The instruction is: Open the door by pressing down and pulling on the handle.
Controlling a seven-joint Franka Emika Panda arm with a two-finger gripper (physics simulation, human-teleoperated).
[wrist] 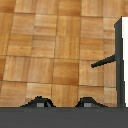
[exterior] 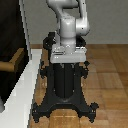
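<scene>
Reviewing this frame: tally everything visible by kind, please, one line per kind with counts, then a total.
Door: 1
Handle: 1
White door frame: 1
Robot arm: 1
Gripper: 1
Black pedestal: 1
Total: 6

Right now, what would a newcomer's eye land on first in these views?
The white arm on its black pedestal fills the middle of the exterior view. At that view's left stands the dark door with its tan handle, apart from the arm. The wrist view shows mostly wooden floor.
</scene>
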